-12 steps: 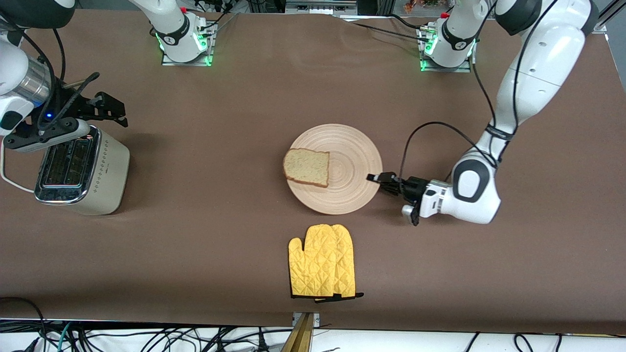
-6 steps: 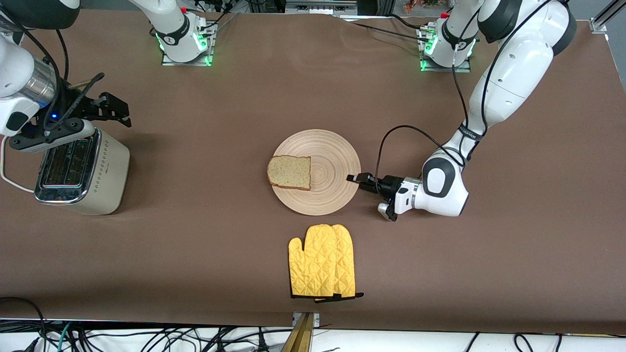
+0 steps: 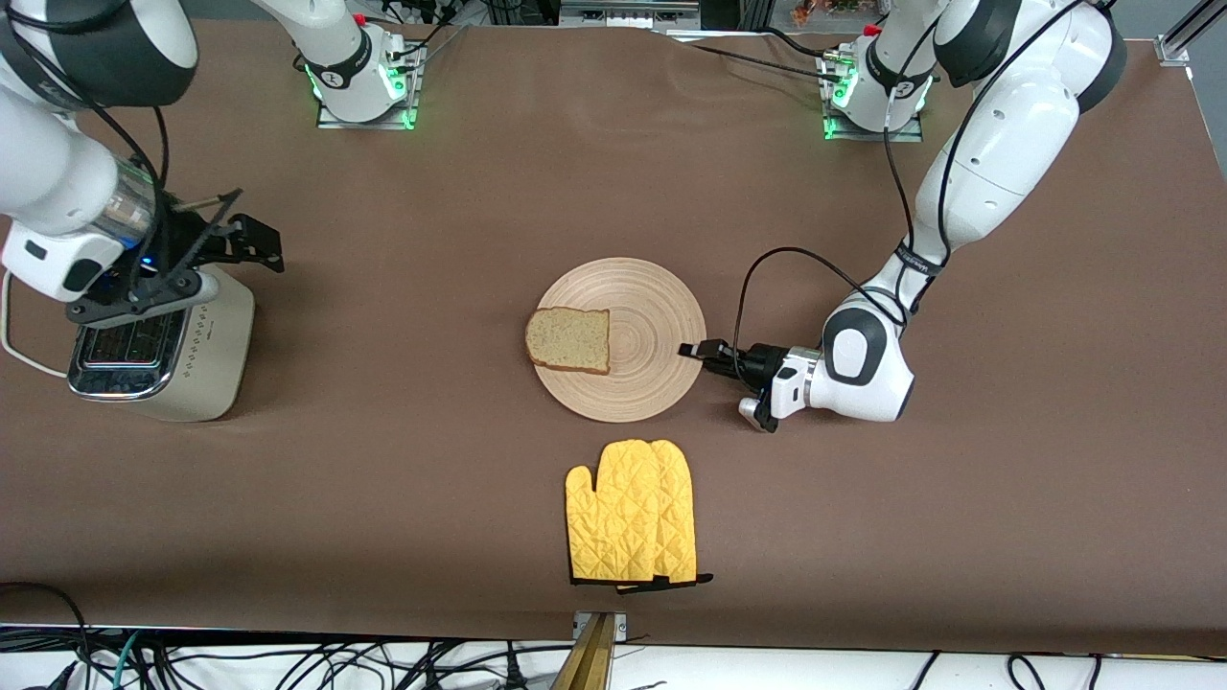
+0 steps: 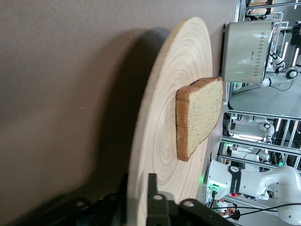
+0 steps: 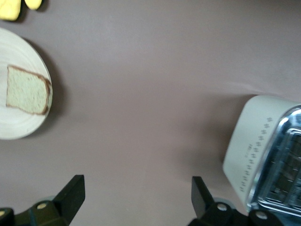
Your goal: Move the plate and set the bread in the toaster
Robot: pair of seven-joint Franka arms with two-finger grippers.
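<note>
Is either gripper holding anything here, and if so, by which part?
The left gripper is shut on the round pale wooden plate, clamping its rim at the edge toward the left arm's end. The right gripper, open, hangs beside the cream toaster, holding nothing.

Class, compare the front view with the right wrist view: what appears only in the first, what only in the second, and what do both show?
Only the front view shows the left hand shut on the plate rim, both arm bases, and the whole yellow oven mitt.

Only the right wrist view shows the right hand from close up, fingers spread wide open above bare table beside the toaster.

Both show the plate, the bread lying on it, the toaster, and the brown table.
</note>
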